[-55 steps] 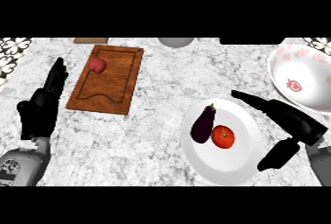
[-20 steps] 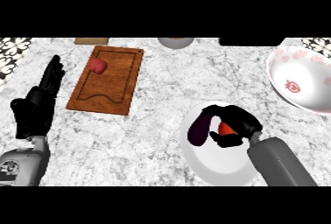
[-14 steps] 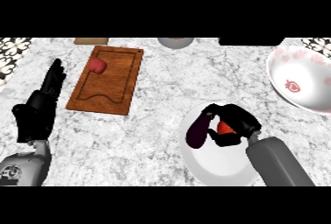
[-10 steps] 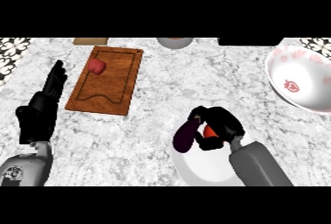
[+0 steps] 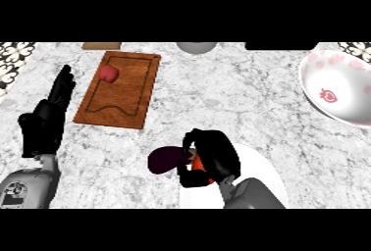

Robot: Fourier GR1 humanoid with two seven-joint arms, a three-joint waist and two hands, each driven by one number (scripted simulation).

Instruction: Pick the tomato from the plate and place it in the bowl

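My right hand [image 5: 214, 158] sits over the left part of the white plate [image 5: 261, 176], fingers and thumb curled round the orange-red tomato [image 5: 198, 164], of which only slivers show. A dark purple eggplant [image 5: 165, 160] lies at the plate's left edge, touching the hand. The white bowl [image 5: 334, 93] with red markings stands at the far right, well away from the hand. My left hand [image 5: 48, 120] rests open at the left, fingers pointing up.
A wooden cutting board [image 5: 121, 89] lies at the upper left with a red apple-like fruit [image 5: 109, 73] on it. A grey round object [image 5: 196, 47] and a brown item [image 5: 100, 46] sit along the back edge. Marble counter stretches between plate and bowl.
My right hand reached onto the plate and closed on the tomato, then shifted left and nearer. The eggplant got pushed toward the plate's left edge. The left hand barely moved.
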